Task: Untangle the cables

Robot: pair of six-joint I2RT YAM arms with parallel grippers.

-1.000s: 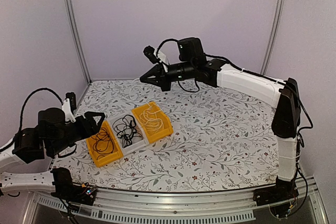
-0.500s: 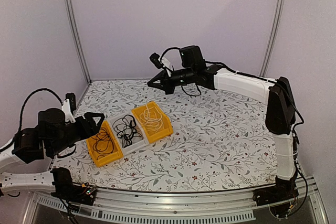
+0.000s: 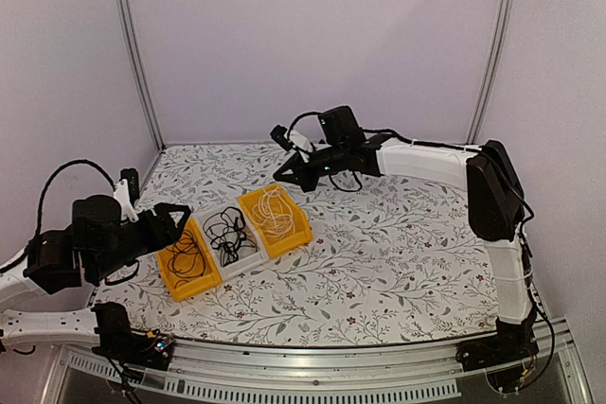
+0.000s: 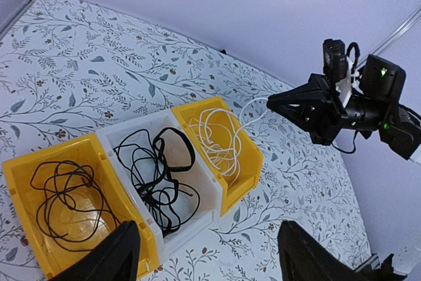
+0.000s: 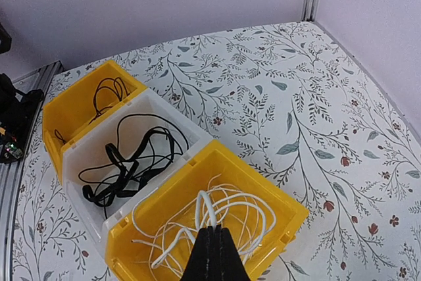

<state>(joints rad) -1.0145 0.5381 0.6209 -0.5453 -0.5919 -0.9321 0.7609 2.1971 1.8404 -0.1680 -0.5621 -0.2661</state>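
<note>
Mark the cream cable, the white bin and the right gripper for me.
cream cable (image 5: 205,210): right wrist view, strand running up to the fingertips.
white bin (image 5: 179,118): right wrist view, bare rim.
right gripper (image 4: 270,104): left wrist view, closed fingertips pinching the cable.

table (image 3: 398,253): left bin (image 3: 196,289), middle bin (image 3: 242,267), right bin (image 3: 290,241) in a row | in left: looped cord (image 3: 187,254) | in middle: tangled cords (image 3: 227,234) | in right: coiled cord (image 3: 272,212) (strand up to right gripper (image 3: 281,177), behind it) | left gripper (image 3: 173,218): left of row
</note>
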